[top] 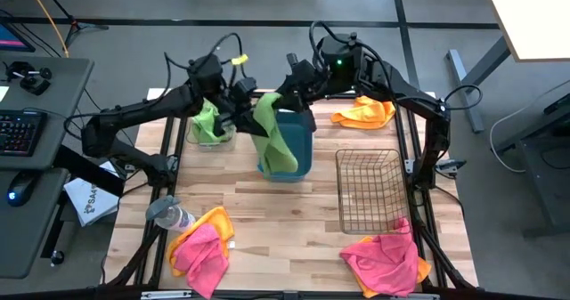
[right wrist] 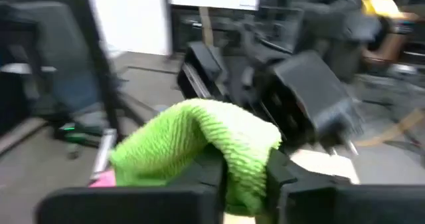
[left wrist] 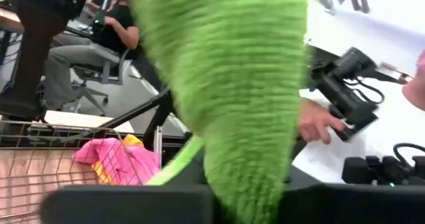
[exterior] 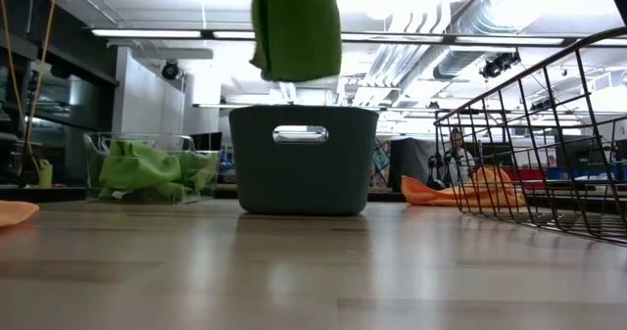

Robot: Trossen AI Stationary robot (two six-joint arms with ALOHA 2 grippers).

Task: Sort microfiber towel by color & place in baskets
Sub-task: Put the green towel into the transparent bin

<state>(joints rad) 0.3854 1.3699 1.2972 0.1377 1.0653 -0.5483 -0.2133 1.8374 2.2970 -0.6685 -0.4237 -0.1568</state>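
Left of centre in the high view a clear bin [top: 212,133] holds green cloth. Just right of it, the left pincer [top: 239,107] and the right pincer [top: 287,93] meet at a green towel [top: 274,135] hanging over the teal tub [top: 294,153] in mid-frame. The right pincer is clamped on the towel's top fold; whether the left one grips it I cannot tell. Rightward sits the wire basket [top: 370,191], with an orange towel [top: 367,112] at upper right. Pink-and-orange towels [top: 203,242] lie on the tabletop [top: 285,220] along the lower edge.

Wooden table [top: 294,202]: baskets, towels, perhaps bottle [top: 169,214].
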